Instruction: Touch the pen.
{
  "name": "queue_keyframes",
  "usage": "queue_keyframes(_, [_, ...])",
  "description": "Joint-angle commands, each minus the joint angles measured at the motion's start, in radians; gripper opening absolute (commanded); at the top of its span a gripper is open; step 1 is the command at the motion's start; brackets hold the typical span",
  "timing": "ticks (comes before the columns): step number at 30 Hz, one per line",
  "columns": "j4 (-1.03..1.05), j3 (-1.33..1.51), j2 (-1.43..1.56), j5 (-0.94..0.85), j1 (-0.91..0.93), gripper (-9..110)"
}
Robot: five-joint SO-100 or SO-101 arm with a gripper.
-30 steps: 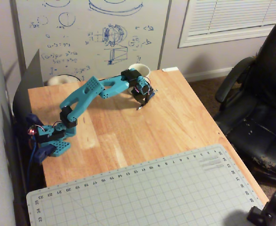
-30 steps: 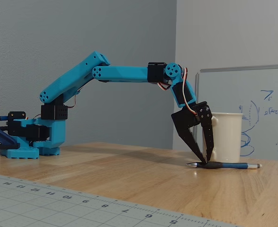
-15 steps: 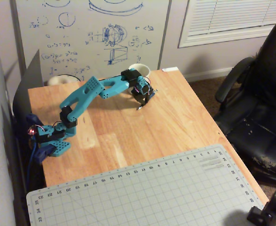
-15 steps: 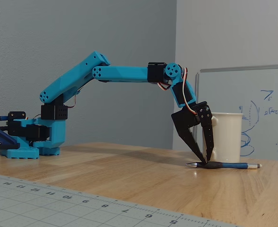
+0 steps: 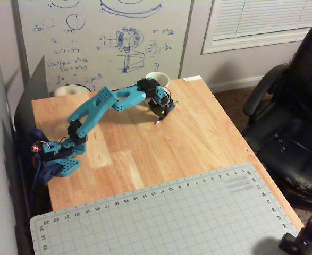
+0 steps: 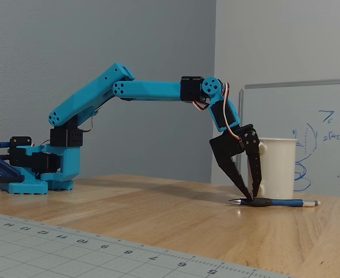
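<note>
The pen point(image 6: 273, 202) lies flat just in front of the white mug point(image 6: 278, 168), thin, light and likely to roll, so the nearly closed, empty gripper point(image 6: 252, 197) touches its dark grip.

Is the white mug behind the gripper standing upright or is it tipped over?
Upright. In the fixed view the white mug stands on its base on the wooden table, rim on top, behind the pen.
</note>
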Motion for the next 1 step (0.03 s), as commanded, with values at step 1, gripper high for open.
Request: queue_keyframes(1, [-0.011, -0.097, 0.044, -0.011, -0.012, 1])
